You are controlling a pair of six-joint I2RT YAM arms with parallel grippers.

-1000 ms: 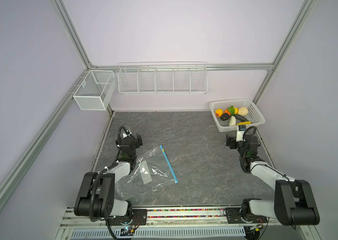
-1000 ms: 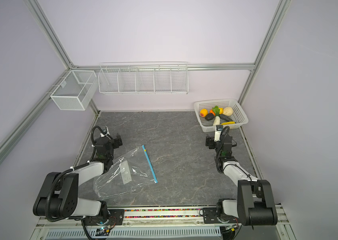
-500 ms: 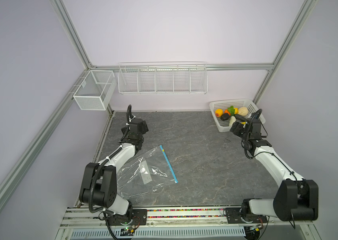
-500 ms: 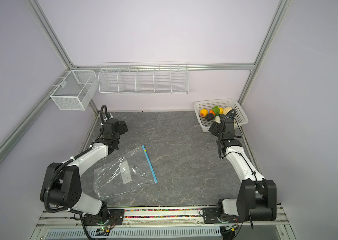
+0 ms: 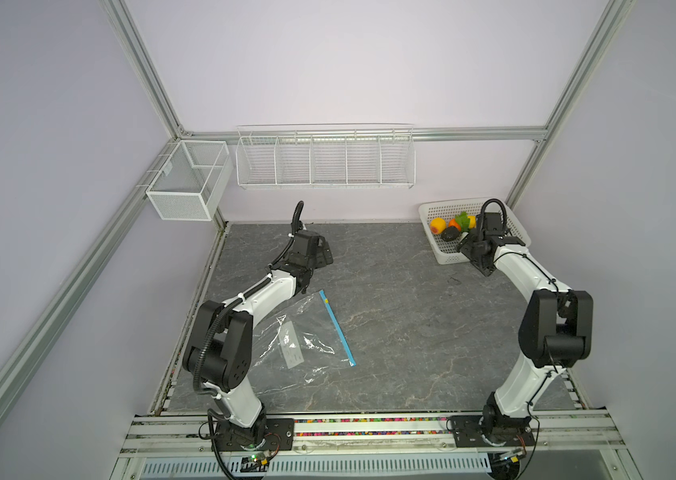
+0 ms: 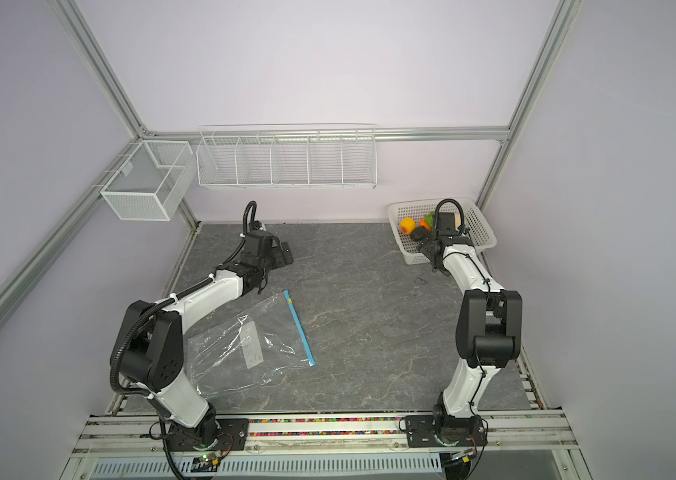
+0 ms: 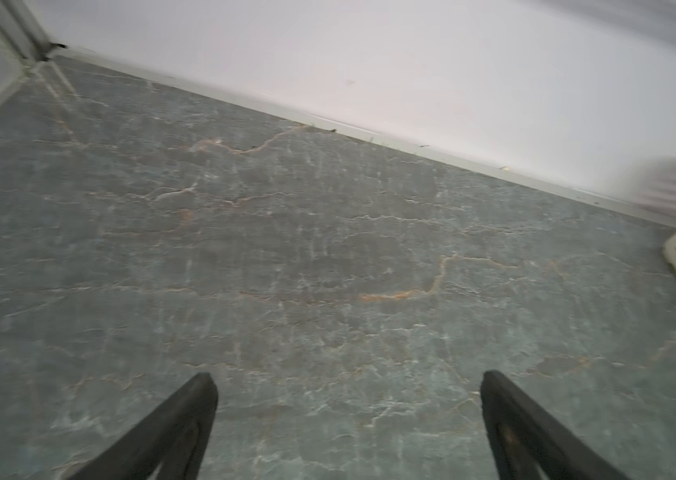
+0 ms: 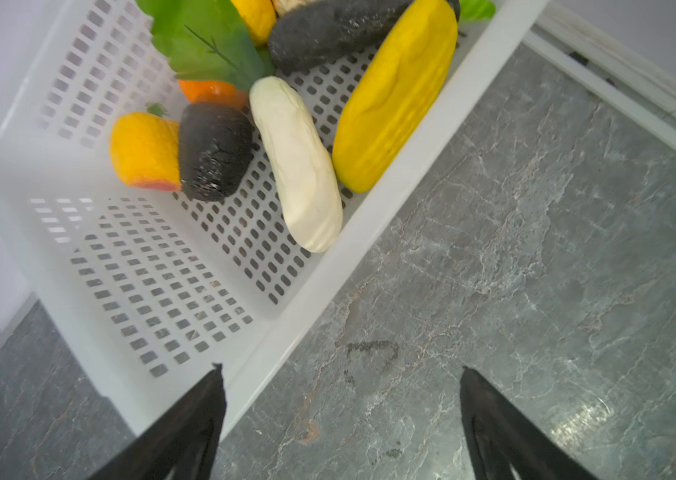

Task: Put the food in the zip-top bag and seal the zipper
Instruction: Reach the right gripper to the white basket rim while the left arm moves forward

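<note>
Plastic zip-top bag lies flat by the counter's left edge, toward the front, zipper facing the middle. Cannot tell if the mouth is open. Nothing in it. Food all sits in white basket at the far right corner. Right fingers spread wide, empty, over the basket's near rim. Left fingers wide apart, empty, above bare counter near the far edge, well apart from the bag. Step: reach for first piece. Next, likely: right goes in and closes across white oblong piece, the nearest; left goes to the bag mouth.
</note>
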